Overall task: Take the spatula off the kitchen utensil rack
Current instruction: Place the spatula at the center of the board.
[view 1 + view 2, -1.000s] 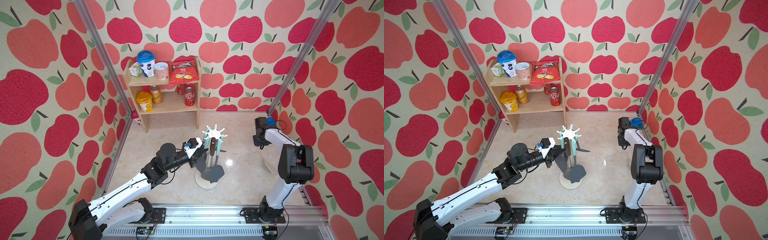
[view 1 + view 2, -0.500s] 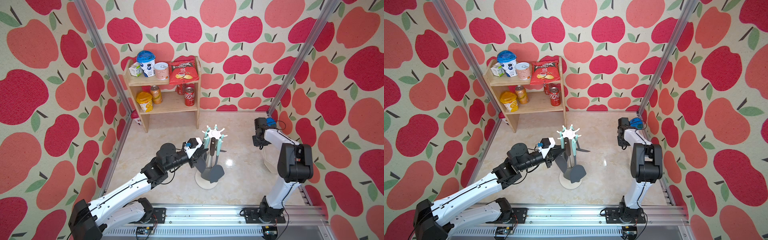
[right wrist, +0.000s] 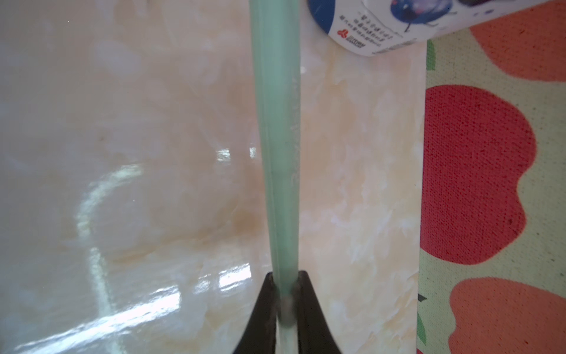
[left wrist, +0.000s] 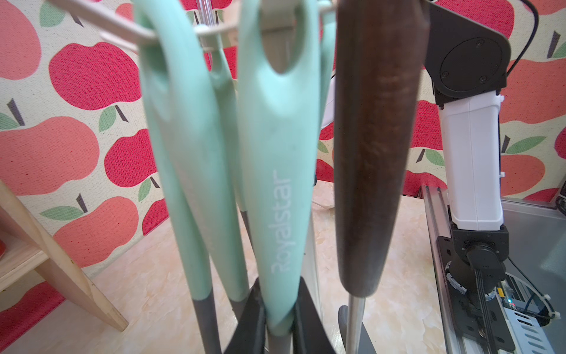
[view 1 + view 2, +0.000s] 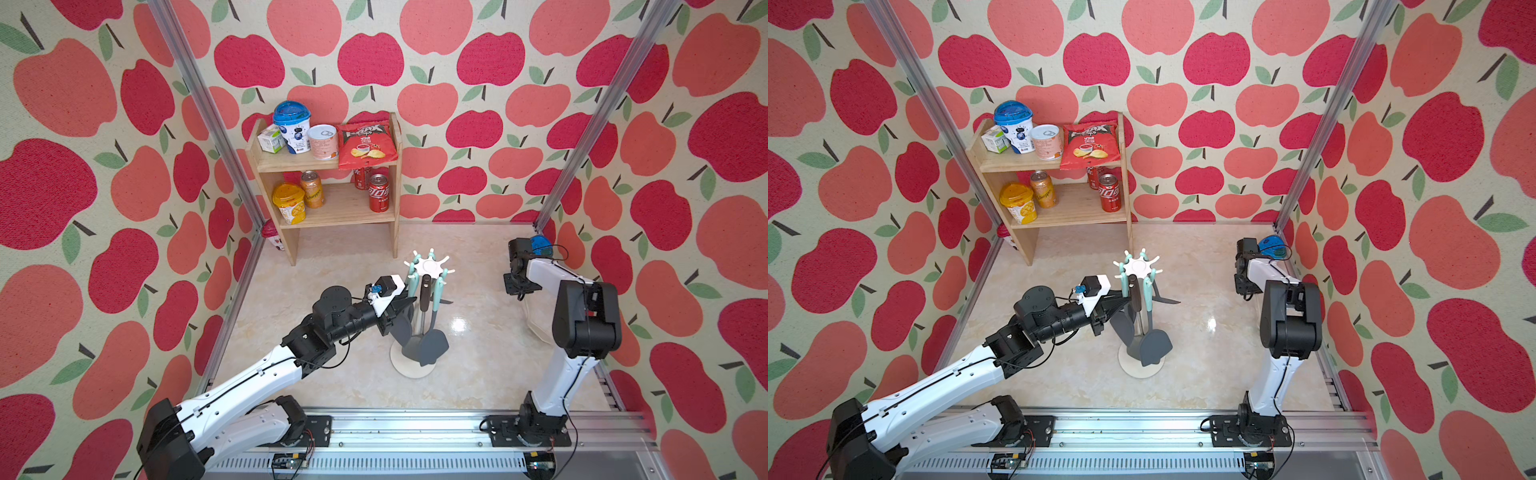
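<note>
Apple-print walls around a marble-look floor (image 5: 478,374); wooden shelf (image 5: 395,166) far left. Mid-floor, kitchen utensil rack (image 5: 430,264) upright, hung with utensils. Left gripper (image 4: 280,288) clamped tight on the mint handle of the spatula (image 4: 278,184), hooked on a left-side prong. Right gripper (image 3: 284,275), far right, pinched onto the mint green handle of a utensil.

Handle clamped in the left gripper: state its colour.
The handle is mint green with pale lettering, clearest in the left wrist view.
</note>
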Controlling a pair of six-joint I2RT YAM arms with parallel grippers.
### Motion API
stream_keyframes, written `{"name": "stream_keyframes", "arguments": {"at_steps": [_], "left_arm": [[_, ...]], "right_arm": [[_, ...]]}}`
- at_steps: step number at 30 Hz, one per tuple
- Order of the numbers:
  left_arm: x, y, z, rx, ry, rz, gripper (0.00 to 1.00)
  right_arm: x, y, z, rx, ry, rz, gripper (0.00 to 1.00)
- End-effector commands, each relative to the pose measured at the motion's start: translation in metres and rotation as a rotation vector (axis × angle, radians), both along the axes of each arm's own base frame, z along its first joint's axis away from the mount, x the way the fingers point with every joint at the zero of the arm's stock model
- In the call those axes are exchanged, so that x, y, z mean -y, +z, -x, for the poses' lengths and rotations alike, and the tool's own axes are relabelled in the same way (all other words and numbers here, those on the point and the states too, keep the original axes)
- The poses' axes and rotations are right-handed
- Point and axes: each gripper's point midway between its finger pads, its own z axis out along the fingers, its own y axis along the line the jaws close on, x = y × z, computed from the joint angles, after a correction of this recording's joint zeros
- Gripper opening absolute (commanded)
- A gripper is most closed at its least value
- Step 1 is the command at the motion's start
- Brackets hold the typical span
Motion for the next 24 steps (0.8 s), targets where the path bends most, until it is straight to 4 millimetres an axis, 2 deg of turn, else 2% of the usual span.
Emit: {"name": "stream_keyframes", "arguments": {"at_steps": [1,21,24], "left_arm": [[-0.007,-0.06,-0.01,-0.125,0.056,-0.177,0.0],[-0.005,-0.059,-0.011,-0.136,0.055,-0.172,0.0],[-0.005,-0.059,-0.011,-0.138,0.054,-0.172,0.0]], "right_arm": [[-0.012,-0.017,0.006,-0.04,-0.01,-0.096,0.0],[-0.018,-0.033,0.005,-0.078,0.008,-0.13,0.0],[-0.021,-0.035,0.006,-0.086,0.016,-0.144,0.03]]}}
